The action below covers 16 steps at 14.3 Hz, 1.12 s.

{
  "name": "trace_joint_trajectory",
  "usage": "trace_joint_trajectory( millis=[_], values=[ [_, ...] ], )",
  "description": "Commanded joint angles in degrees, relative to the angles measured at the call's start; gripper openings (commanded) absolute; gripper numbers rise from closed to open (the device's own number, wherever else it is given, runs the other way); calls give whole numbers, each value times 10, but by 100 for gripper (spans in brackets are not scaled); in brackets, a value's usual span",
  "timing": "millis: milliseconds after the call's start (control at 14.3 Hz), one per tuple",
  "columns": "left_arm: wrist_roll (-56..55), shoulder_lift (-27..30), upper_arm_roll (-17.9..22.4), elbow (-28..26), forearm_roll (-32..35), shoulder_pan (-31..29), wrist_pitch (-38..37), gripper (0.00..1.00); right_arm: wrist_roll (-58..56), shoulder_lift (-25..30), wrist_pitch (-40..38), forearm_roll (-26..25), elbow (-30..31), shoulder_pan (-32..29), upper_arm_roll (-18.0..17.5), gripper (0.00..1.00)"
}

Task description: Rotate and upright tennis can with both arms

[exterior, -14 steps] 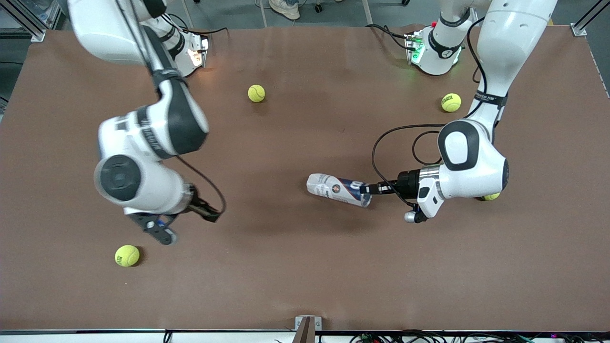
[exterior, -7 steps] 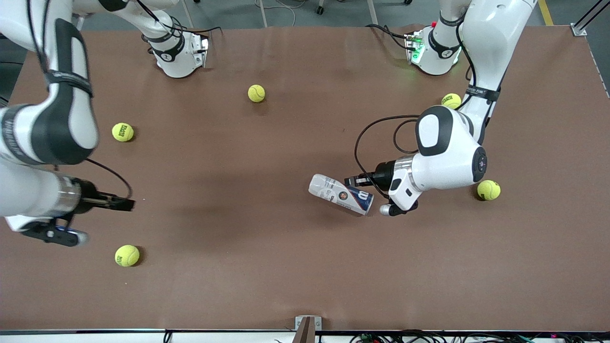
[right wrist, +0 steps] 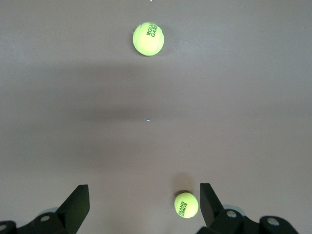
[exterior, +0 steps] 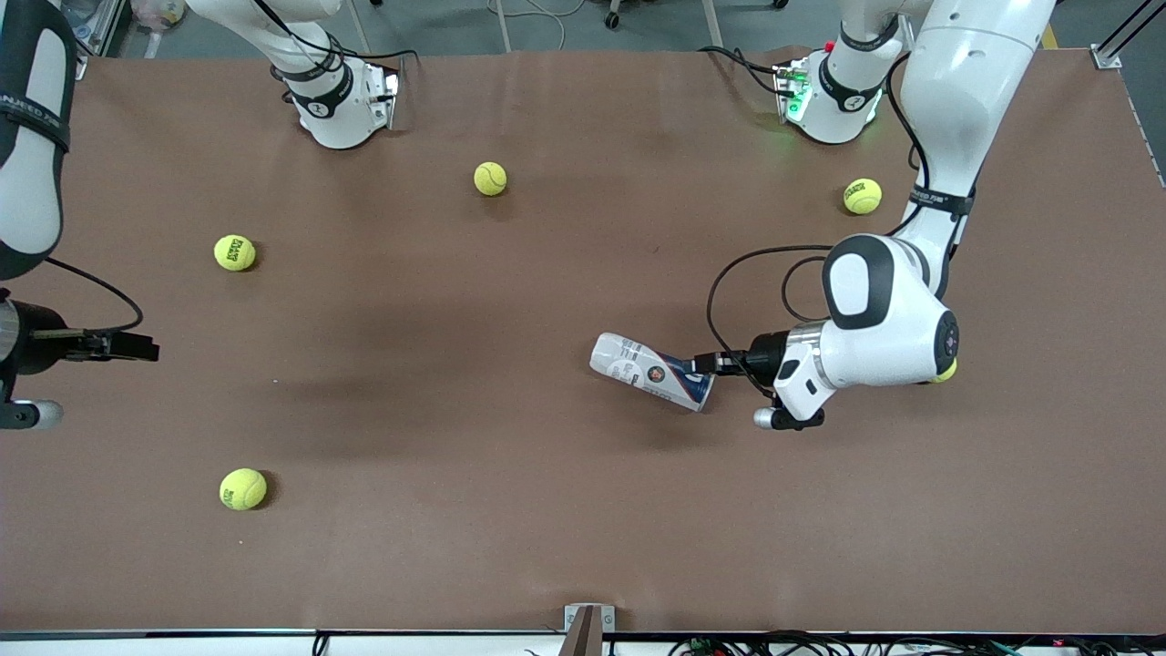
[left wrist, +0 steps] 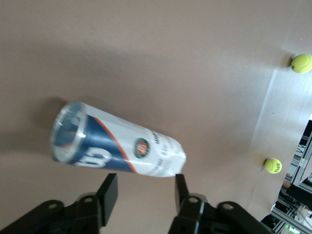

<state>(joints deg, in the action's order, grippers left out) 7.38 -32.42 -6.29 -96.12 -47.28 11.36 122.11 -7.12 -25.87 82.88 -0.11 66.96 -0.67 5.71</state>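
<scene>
The tennis can (exterior: 650, 372) lies on its side near the table's middle, white label and dark blue band with a red stripe. Its blue end points at my left gripper (exterior: 706, 364), which is well above that end. In the left wrist view the can (left wrist: 117, 147) lies crosswise just ahead of my left gripper (left wrist: 145, 195). The fingers (left wrist: 108, 197) are open with nothing between them. My right gripper (exterior: 137, 348) is open and empty over the right arm's end of the table. It also shows in the right wrist view (right wrist: 144, 204).
Yellow tennis balls lie around the table: one (exterior: 490, 179) near the bases, one (exterior: 862, 196) by the left arm, one (exterior: 943, 372) half hidden under the left wrist, and two (exterior: 235, 253), (exterior: 243, 488) toward the right arm's end. The right wrist view shows two balls (right wrist: 148, 38), (right wrist: 186, 204).
The right arm has swung away toward its own end of the table. The left gripper is still above the can's blue end. The can has turned slightly.
</scene>
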Motion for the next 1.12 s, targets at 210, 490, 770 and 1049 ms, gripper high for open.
trace_joint_trajectory(
  millis=[210, 490, 770, 1049],
  values=[
    [205, -58, -3, 7, -82, -44, -24, 71, -14, 22, -1, -11, 10, -8, -13, 100],
    [263, -83, -3, 6, -134, -41, -22, 71, -12, 26, -5, -6, 8, -6, -15, 100],
    [265, -92, -3, 5, -147, -32, -15, 71, -14, 63, -25, -6, 9, -6, -14, 100],
    [260, -92, -4, 5, -159, -20, -15, 31, -13, 92, -37, -7, 33, -2, -17, 100]
  ],
)
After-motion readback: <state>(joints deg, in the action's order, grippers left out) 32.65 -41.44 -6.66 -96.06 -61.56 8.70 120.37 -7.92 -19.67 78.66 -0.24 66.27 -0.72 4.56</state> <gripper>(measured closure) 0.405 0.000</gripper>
